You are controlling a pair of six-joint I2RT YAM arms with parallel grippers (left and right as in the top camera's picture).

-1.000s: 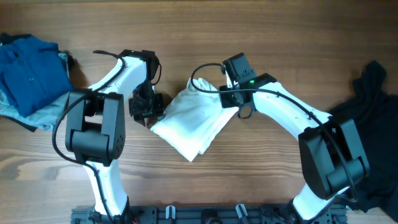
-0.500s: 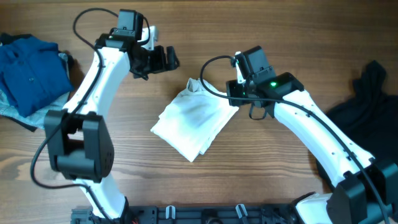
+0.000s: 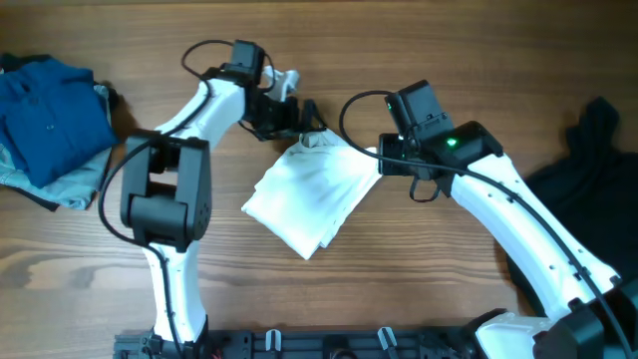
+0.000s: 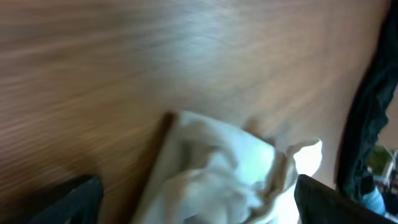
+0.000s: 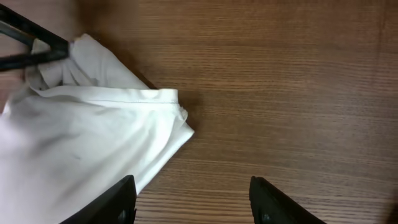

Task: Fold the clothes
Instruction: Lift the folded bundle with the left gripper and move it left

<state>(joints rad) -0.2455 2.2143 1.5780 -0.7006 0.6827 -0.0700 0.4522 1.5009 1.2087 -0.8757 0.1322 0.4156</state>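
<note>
Looking from overhead, the white T-shirt (image 3: 314, 194) lies folded on the table (image 3: 439, 50), left gripper (image 3: 297, 118) at its top corner, right gripper (image 3: 383, 160) beside it. Left wrist (blurred): jaws apart over its bunched corner. Right wrist: jaws apart, empty; a shallow pinch could drag one layer loose.

My left gripper (image 3: 299, 113) is behind the folded T-shirt (image 3: 311, 194), my right gripper (image 3: 382, 165) at its right edge; garment heap (image 3: 50, 125) far left, loose garment (image 3: 588, 184) far right.

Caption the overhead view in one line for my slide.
Left gripper and right gripper, both open, at the edges of a folded white T-shirt; blue clothes and black garment lie aside.
</note>
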